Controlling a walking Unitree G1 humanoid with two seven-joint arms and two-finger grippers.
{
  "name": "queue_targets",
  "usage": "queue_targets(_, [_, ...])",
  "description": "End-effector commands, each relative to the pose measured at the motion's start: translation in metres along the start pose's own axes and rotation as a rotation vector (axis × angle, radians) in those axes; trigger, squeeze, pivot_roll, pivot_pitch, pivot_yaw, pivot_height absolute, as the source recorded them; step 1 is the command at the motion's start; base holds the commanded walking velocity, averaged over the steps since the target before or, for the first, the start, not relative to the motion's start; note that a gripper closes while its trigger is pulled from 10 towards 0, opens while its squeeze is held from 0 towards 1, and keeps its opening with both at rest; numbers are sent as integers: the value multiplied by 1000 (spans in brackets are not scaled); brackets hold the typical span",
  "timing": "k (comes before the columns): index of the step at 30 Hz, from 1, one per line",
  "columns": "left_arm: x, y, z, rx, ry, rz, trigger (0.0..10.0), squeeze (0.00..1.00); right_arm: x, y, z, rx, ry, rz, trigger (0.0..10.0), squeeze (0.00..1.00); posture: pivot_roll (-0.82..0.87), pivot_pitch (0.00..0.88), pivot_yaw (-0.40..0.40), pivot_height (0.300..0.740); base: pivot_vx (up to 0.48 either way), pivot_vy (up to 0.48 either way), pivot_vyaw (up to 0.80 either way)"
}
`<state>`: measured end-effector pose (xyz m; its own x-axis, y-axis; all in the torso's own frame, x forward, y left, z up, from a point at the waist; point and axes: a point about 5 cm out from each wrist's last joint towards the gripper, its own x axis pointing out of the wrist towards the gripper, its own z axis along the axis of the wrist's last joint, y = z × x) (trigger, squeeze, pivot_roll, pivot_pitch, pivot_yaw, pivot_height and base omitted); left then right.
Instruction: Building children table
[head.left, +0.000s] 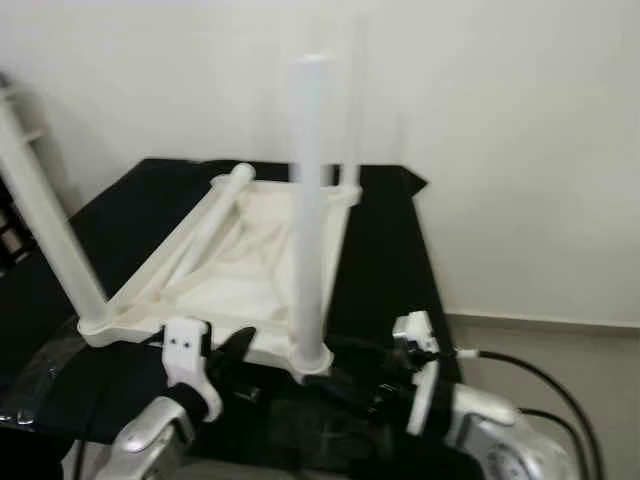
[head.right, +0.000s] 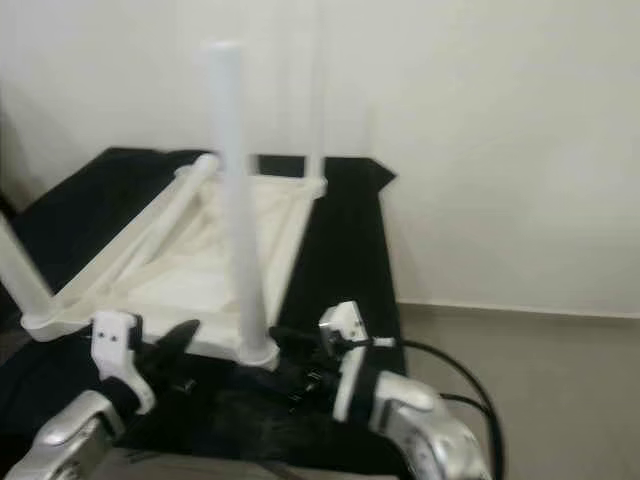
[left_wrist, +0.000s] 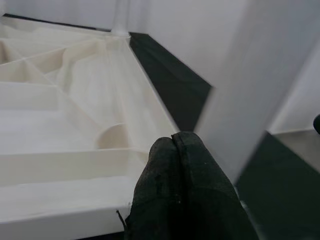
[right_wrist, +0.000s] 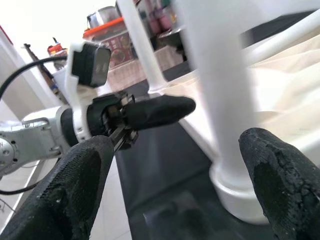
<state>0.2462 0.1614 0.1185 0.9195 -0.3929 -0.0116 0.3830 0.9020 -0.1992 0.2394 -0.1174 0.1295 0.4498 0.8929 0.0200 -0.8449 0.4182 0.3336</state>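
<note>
We see the white children's table top (head.left: 250, 270) lying upside down on a black table (head.left: 385, 260), with legs standing at its corners. Our left tool (head.left: 235, 350), fingers pressed together and holding nothing, rests at the top's near edge beside the near upright leg (head.left: 310, 215). Our right tool (right_wrist: 170, 165) is spread wide, fingers either side of that leg's base, not touching. One loose leg (head.left: 205, 225) lies across the underside.

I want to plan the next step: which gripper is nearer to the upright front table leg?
Roughly equal, perhaps right. The right gripper has open jaws facing the leg base; the left gripper is shut beside it.
</note>
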Motion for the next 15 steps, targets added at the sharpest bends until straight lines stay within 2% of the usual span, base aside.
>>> queue_targets(1, [-3, 5, 0, 9, 7, 22, 10000, 0, 5, 4, 0, 11, -6, 30, 10000, 0, -18, 0, -18, 740, 0, -461, 0])
queue_targets(11, [-6, 2, 1, -1, 0, 17, 10000, 0, 1, -1, 3, 22, -41, -19, 10000, 0, -33, 0, -20, 740, 0, -461, 0])
queue_targets(15, [-7, -2, 1, -10, -1, 4, 10000, 0, -1, -8, 7, 31, -69, -74, 10000, 0, -34, 0, -30, 740, 0, -461, 0])
